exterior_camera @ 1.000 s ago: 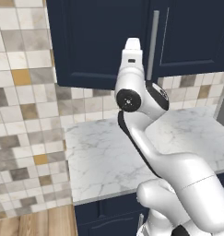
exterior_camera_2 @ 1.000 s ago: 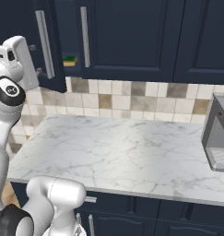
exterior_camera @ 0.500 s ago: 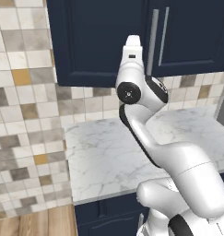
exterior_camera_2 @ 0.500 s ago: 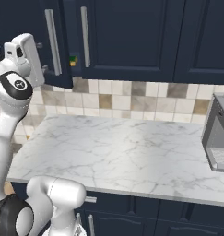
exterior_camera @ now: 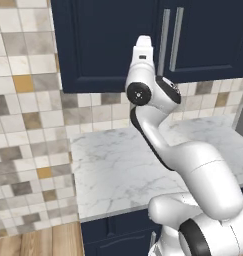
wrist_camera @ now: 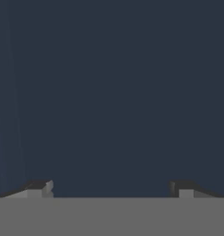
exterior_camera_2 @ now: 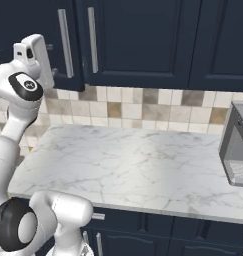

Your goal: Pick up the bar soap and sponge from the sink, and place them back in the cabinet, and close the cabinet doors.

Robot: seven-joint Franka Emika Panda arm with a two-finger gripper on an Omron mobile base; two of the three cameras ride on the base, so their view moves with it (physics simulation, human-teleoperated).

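The dark navy-blue wall cabinet (exterior_camera_2: 138, 45) fills the top of both base views; its two tall flat doors with silver bar handles (exterior_camera: 118, 45) look nearly closed. The two-finger gripper (wrist_camera: 111, 189), spread wide and empty, faces a door panel at 12 o'clock. Judged: push flat and steadily. Soap and sponge are presumably inside, hidden.

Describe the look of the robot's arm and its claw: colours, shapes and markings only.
The arm is glossy white, built of rounded tubular links with dark bands at the joints. A round black cap with a small pale mark at its centre sits on the side of the upper joint. A slim white boxy housing rises above it. In the hand view, the claw shows two small dark finger tips with grey faces.
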